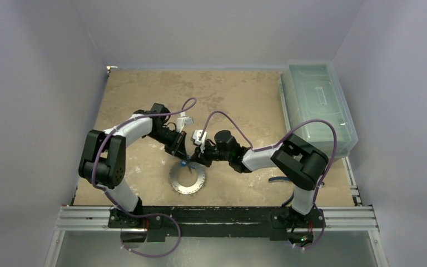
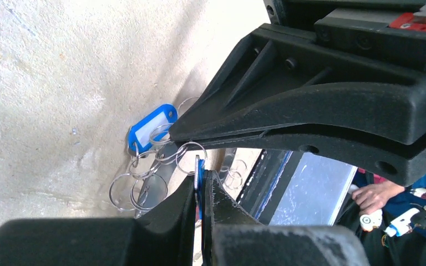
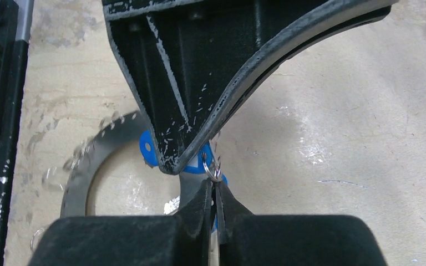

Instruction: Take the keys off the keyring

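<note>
The keyring [image 1: 188,179], a grey toothed ring fringed with small split rings, lies flat on the table near the front, and its arc shows in the right wrist view [image 3: 80,172]. Both grippers meet just above its far edge. My left gripper [image 1: 182,157] is shut on a thin blue key [image 2: 200,169] tag, seen edge-on. A blue tag with a white label [image 2: 151,128] and several small split rings [image 2: 138,188] hang beside it. My right gripper [image 3: 216,191] is shut on a small split ring [image 3: 213,168] that joins the blue piece [image 3: 147,149] in the left fingers [image 3: 199,83].
A clear plastic box [image 1: 317,105] stands at the back right. The metal rail [image 1: 217,217] carrying the arm bases runs along the near edge, and it shows in the left wrist view [image 2: 288,183]. A person's hand [image 2: 371,195] shows beyond it.
</note>
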Available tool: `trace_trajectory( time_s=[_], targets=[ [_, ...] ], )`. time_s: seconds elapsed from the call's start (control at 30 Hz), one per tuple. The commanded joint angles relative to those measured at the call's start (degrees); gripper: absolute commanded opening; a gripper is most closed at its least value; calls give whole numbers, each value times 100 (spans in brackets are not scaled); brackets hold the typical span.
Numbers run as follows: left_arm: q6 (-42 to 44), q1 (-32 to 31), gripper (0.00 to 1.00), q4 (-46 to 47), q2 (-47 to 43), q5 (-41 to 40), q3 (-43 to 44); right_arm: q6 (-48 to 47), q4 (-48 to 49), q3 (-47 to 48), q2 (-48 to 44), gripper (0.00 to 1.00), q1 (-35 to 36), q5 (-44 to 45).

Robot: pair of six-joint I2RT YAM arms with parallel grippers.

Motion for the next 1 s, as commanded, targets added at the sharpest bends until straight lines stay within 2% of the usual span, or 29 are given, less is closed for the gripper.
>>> trace_trajectory(
  time_s=[0.0, 0.17, 0.33, 0.63, 0.97],
  targets=[
    [498, 53, 0, -480, -68, -59, 337, -380, -73, -76, -231, 0, 11, -25],
    [814, 58, 0, -672, -100, -732, 469, -1116, -650, -68, -495, 0, 11, -263],
    [970, 54, 0, -768, -65, -1067, 575, -1551, -790, -214, -768, 0, 2, -272],
    [1005, 45, 0, -796, 103, -823, 574, -1957, -409, -373, -923, 0, -15, -363],
    [910, -39, 0, -766, 263, -412, 618, -1801, 353, -572, -877, 0, -20, -548]
  ],
)
